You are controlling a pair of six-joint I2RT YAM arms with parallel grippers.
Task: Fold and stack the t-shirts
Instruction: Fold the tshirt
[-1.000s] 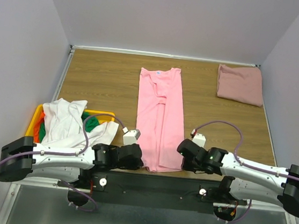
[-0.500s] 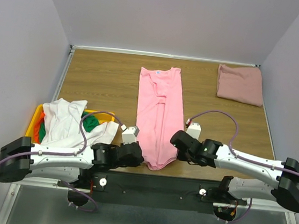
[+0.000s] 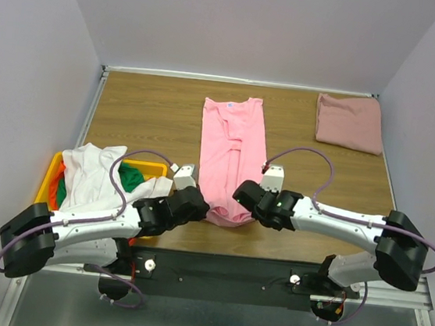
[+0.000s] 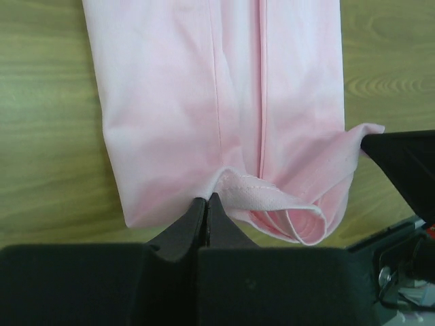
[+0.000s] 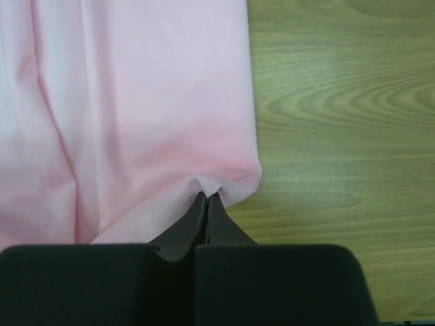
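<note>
Both arms have swung inward and up the frame, drawing the near hem of the pink tee with them. Left jaws are pinched shut on the hem's left part, and right jaws are shut on it near its right corner. The pink tee lies lengthwise mid-frame on the counter. A folded rose tee sits upper right. White and green tees fill the bin at lower left.

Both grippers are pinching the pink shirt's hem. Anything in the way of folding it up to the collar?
Nothing visible. The pink shirt lies bare ahead; the folded rose shirt and yellow bin sit well aside.
</note>
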